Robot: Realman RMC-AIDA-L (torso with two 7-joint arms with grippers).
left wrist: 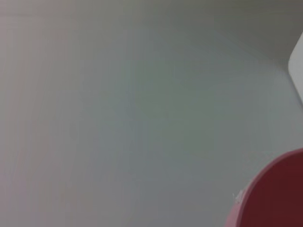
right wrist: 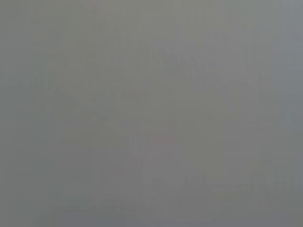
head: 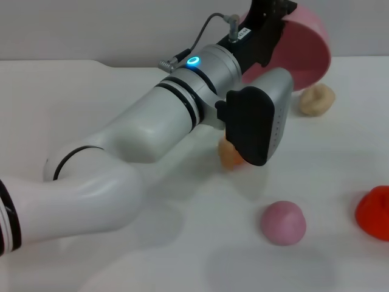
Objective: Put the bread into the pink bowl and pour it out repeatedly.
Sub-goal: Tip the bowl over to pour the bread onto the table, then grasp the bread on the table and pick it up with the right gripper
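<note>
Left arm fills the foreground; its pincer (head: 273, 18) lifts the tilted pink bowl (head: 307, 52), grip unclear. Bread (head: 230, 155) lies beneath; tip slowly.

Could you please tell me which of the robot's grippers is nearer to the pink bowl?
Left. The left gripper is at the tilted pink bowl, at its rim. The right gripper is not in any view.

head: bright, even overhead light, soft shadows under white robot arm (head: 121, 158) on white table (head: 182, 255) | left wrist: dim, glossy pink bowl (left wrist: 274, 198) out of focus | right wrist: featureless grey haze
</note>
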